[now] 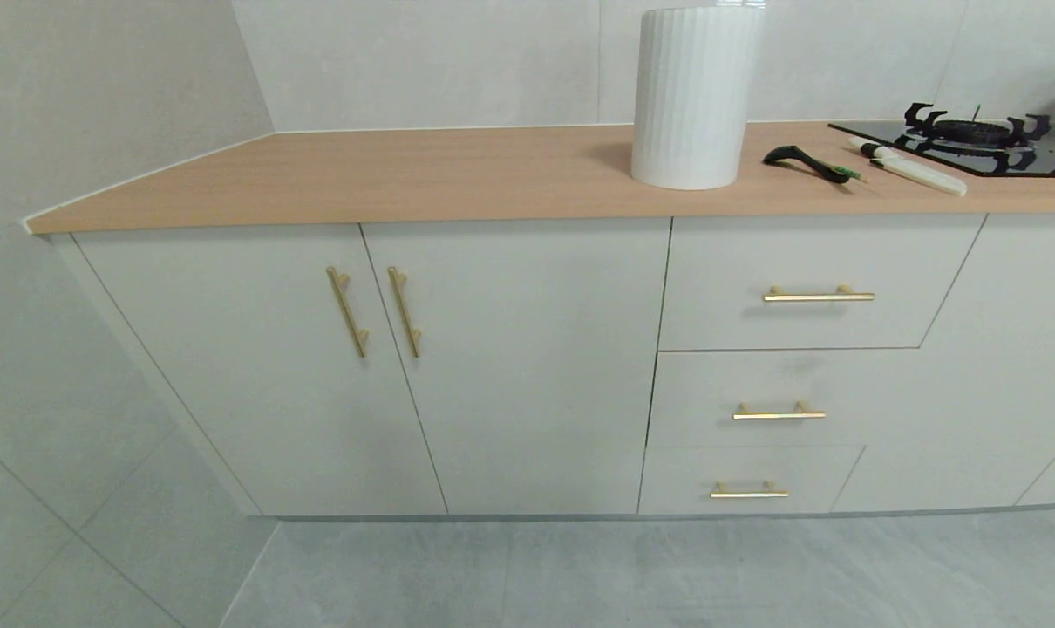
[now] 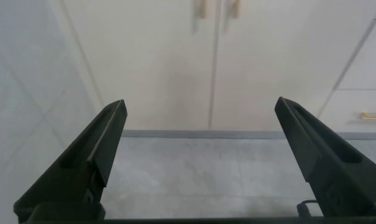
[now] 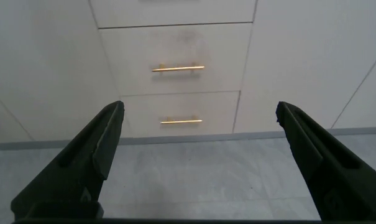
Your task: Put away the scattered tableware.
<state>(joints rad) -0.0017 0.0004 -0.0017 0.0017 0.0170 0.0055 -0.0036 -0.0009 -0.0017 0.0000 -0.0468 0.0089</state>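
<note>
Gaping empty, left end effector [image 2: 200, 102] and right end effector [image 3: 200, 104] face cabinets [image 1: 527, 366]; perhaps a peeler [image 1: 805, 160] lies on the countertop [image 1: 405, 174].

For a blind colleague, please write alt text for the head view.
A white ribbed container stands on a wooden countertop, beside a black utensil, a white utensil and a gas hob. Below are two cabinet doors and three drawers.

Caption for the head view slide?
White ribbed jar, black utensil and white utensil on the wooden counter beside the stove.
</note>
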